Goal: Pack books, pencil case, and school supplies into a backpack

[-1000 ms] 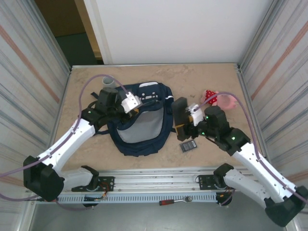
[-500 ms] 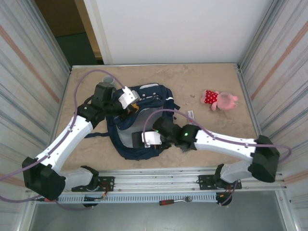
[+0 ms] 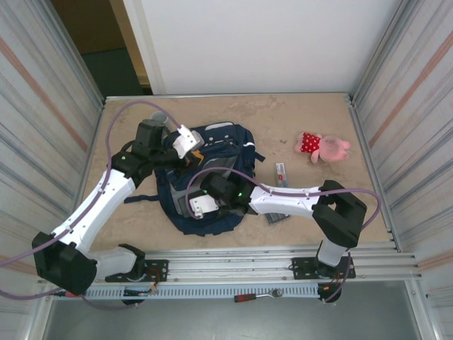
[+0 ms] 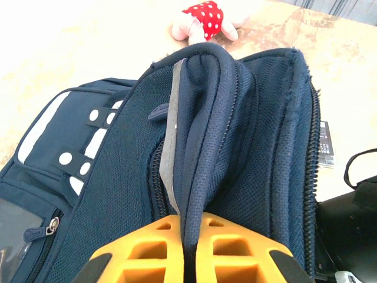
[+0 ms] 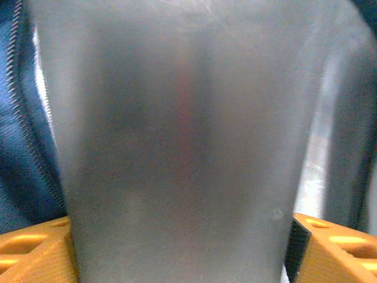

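Beige marbled tabletop, white back wall, ribbed side panels

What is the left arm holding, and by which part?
The navy blue fabric backpack: the left fingers pinch a fabric edge at its opening.

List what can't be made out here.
- Right wrist: a blurred grey slab against the lens, between the fingers; what it is, or whether it's gripped, can't be told.
- Top: right gripper is inside the backpack; jaws too small to read.
- Top: dark grey supply piece is partly under the right arm.
- Top: grey cup is mostly behind the left arm.
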